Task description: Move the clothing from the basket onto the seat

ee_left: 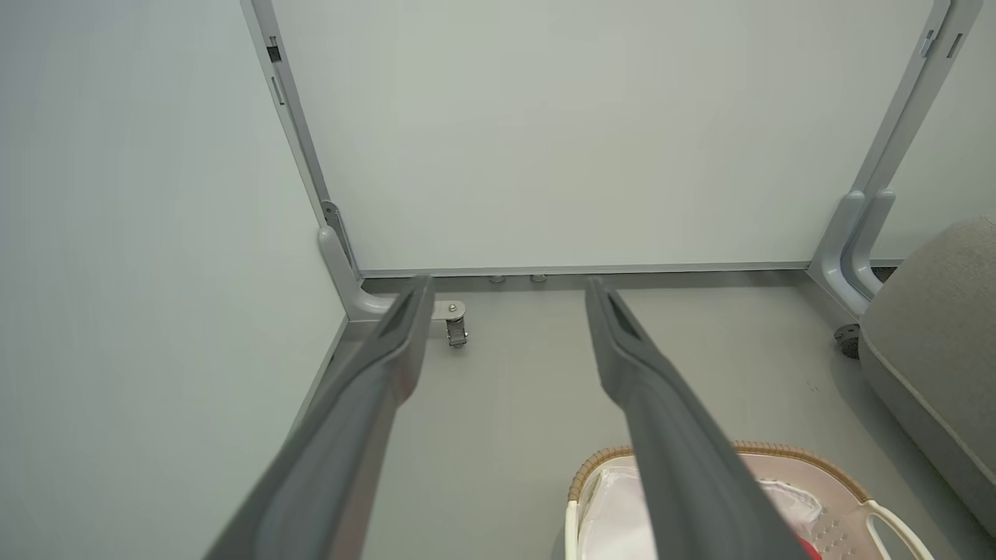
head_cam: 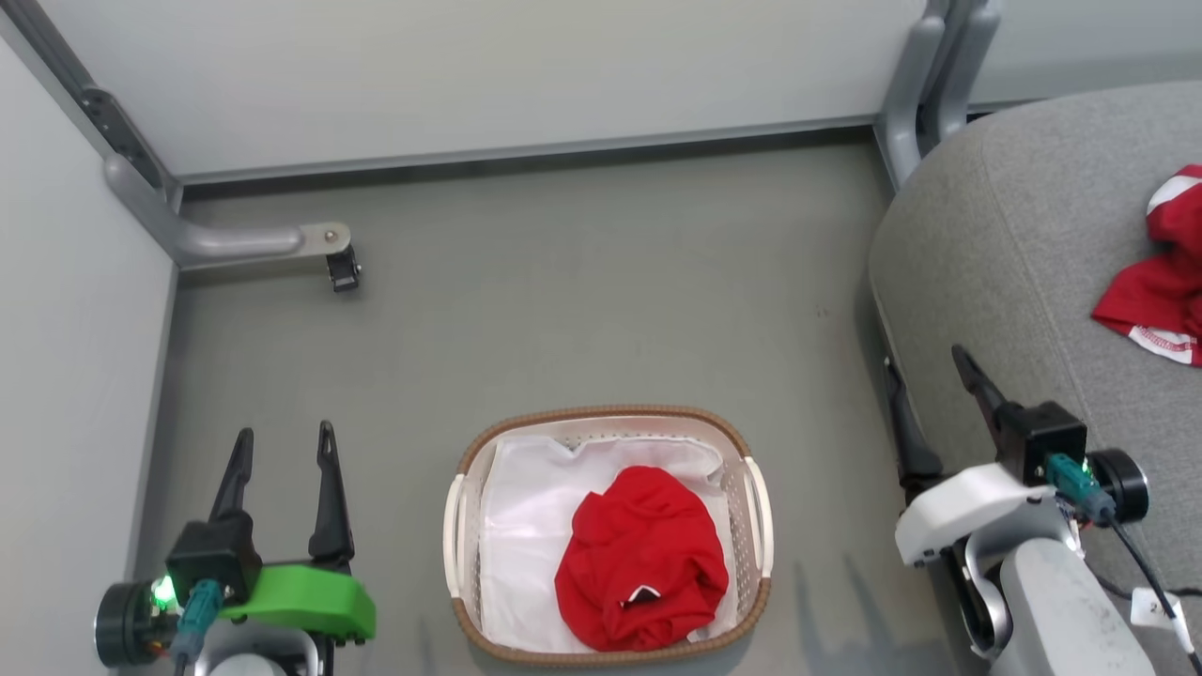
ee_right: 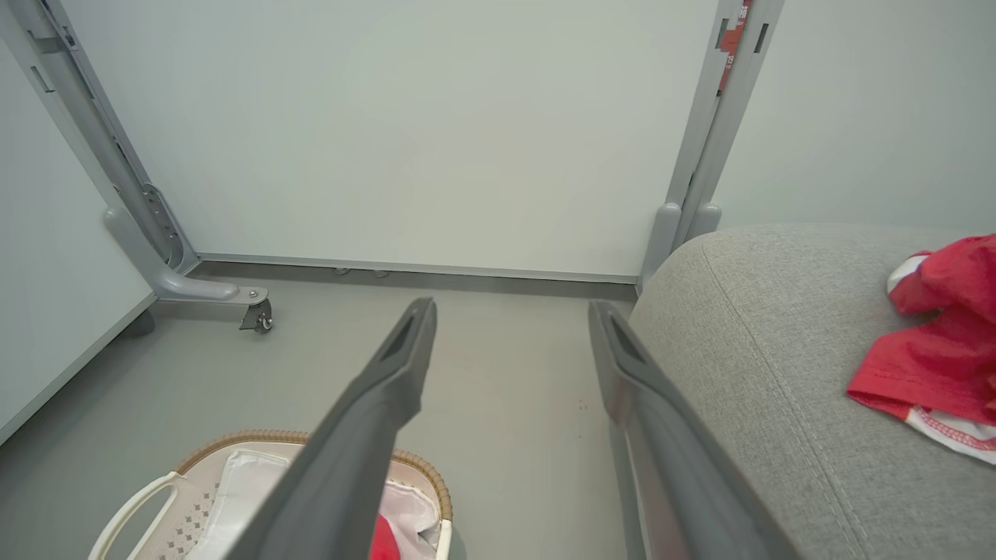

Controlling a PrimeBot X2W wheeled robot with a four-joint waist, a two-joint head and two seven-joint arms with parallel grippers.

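Alt text: my left end effector point(head_cam: 286, 430) and right end effector point(head_cam: 923, 357) both stood open and empty. A crumpled bright red jersey garment point(head_cam: 643, 559) lay in the oval white plastic basket point(head_cam: 601, 413) at bottom centre. A second red garment point(head_cam: 1155, 282) lay on the grey fabric seat point(head_cam: 986, 235) at the right edge. I risked pinching the white liner cloth point(head_cam: 526, 526) along with the garment. The head view gave the whole bundle, and the wrist views gave a red sliver.

My green-housed, dark two-fingered left claw point(head_cam: 286, 432) sits at lower left, pointing straight up the head view, jaws spread wide and empty. My white-housed, dark two-fingered right claw point(head_cam: 923, 357) at lower right gapes too, empty, tilted up-left.
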